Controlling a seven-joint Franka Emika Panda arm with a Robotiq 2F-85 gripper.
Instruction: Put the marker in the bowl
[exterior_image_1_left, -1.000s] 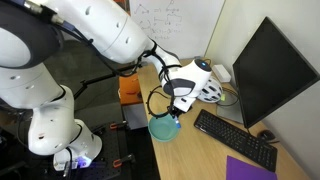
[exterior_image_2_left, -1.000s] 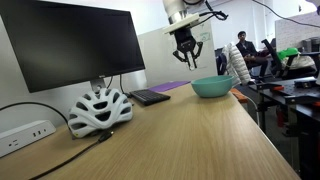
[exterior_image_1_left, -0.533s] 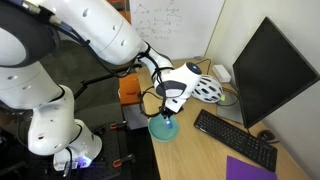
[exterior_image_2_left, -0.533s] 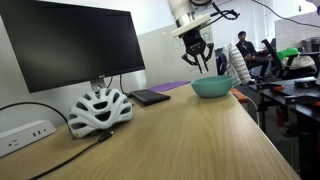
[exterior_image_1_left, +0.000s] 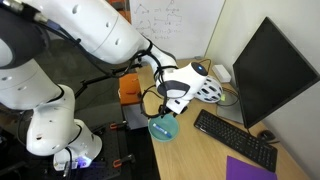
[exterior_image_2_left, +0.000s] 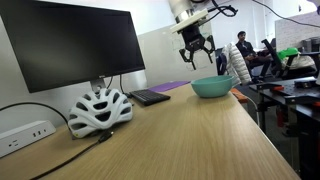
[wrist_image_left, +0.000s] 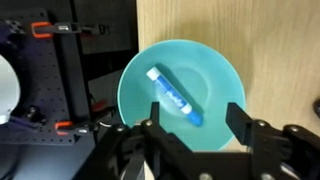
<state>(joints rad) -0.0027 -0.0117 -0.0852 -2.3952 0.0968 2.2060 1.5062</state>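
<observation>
Marker lies on a slant inside the teal bowl, its lighter end toward the upper left of the wrist view. Across the wider scene we take in the wooden desk, the white robot arm reaching over the desk's edge, and the dark monitor. We see the black keyboard in front of the monitor and the white and black helmet near the monitor's base. In both exterior views the bowl sits near the desk's edge. Above it hangs the gripper, its fingers spread wide and empty, clear of the rim.
</observation>
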